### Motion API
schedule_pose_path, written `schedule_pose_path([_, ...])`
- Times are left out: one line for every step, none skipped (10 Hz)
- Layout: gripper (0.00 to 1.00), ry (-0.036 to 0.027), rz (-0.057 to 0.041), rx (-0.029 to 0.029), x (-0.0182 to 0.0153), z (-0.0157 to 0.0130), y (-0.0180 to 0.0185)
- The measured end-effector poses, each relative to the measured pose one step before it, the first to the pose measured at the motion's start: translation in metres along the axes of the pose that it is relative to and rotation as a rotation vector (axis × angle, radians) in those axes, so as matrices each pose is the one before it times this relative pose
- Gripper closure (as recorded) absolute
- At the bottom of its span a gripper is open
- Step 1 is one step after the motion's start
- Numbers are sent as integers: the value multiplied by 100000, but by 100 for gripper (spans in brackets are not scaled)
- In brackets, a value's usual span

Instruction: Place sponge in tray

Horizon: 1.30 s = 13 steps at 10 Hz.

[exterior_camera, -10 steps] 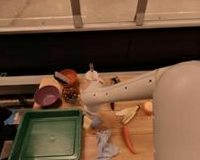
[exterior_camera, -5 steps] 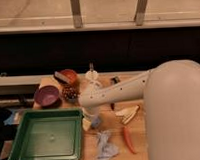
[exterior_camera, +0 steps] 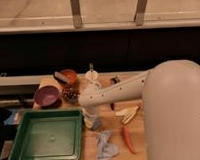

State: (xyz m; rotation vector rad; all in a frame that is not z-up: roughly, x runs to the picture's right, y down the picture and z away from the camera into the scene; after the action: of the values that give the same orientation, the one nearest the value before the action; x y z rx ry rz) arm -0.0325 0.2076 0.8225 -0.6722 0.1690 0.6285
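The green tray (exterior_camera: 26,149) sits at the front left of the wooden table, and nothing shows inside it. My gripper (exterior_camera: 90,116) hangs from the pale arm just past the tray's right rim. A small yellowish and blue sponge (exterior_camera: 94,125) is directly under the gripper, beside the tray's right edge. I cannot tell whether the sponge rests on the table or is held.
A purple bowl (exterior_camera: 46,95) and dark grapes (exterior_camera: 70,93) sit behind the tray. An orange bowl (exterior_camera: 69,76) and a white cup (exterior_camera: 92,75) stand further back. Banana pieces (exterior_camera: 127,113), a carrot (exterior_camera: 128,139) and a crumpled blue cloth (exterior_camera: 105,147) lie right of the tray. My arm's bulky upper part (exterior_camera: 177,111) fills the right side.
The arm's bulky part has swung further into view from the right. The gripper end has stayed by the tray's right rim, dropping slightly.
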Motion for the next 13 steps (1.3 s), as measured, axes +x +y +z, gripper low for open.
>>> schedule_pose_path([71, 249, -670, 116, 220, 12, 8])
schedule_pose_path([77, 195, -279, -41, 46, 47, 87])
schedule_pose_path([96, 979, 266, -12, 362, 58, -76])
schedule_pose_path([100, 2928, 2424, -179, 523, -148, -894])
schedule_pose_path([100, 2252, 2242, 8, 387, -284, -1038])
schedule_pose_path([100, 1685, 2427, 1185, 489, -454, -1310])
schedule_pose_path([100, 1442, 2858, 1755, 571, -679, -1663])
schedule_pose_path([100, 554, 2894, 2049, 522, -968, -1660])
schedule_pose_path([100, -173, 2489, 1857, 397, -1202, -1343])
schedule_pose_path([100, -804, 2016, 1192, 238, -1108, -993])
schedule_pose_path([100, -2422, 2167, 1859, 365, -2043, -1241])
schedule_pose_path([100, -1721, 201, 1018, 112, -1313, -340])
schedule_pose_path([100, -2358, -675, 1061, -204, -1397, -38])
